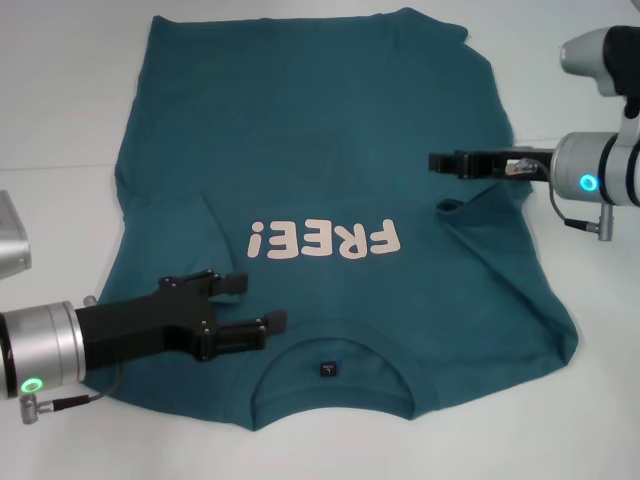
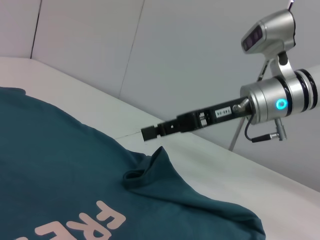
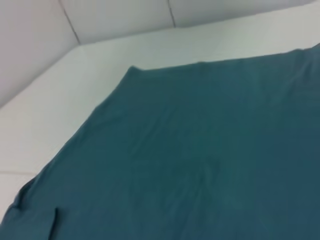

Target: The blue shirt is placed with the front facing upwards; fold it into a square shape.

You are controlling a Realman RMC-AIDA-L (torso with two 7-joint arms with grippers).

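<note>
Left gripper (image 1: 248,303): it hovers low over the near part of the shirt, beside the collar. The two black fingers (image 1: 230,283) stand apart, almost fully open, and nothing is between them.

Neck tag (image 1: 327,369): small and dark, inside the collar, a little nearer the robot than the left fingertips and toward the robot's right.

Collar (image 1: 340,352): round and ribbed, at the near edge of the shirt, close to the left gripper.

Blue shirt (image 1: 320,160): it lies flat on the white table (image 1: 60,120), front side up, collar toward the robot, hem at the far side. Both grippers are above it.

Print "FREE!" (image 1: 325,240): pale pink letters, just farther than the left fingers, in the middle between the two grippers.

Sleeve fold (image 2: 150,170): a small raised bump of cloth directly under the right gripper's tip, not touching it.

Right gripper (image 1: 440,160): it hangs above the shirt's right side, pointing toward the middle. It holds no cloth; whether the fingers are open I cannot tell.
</note>
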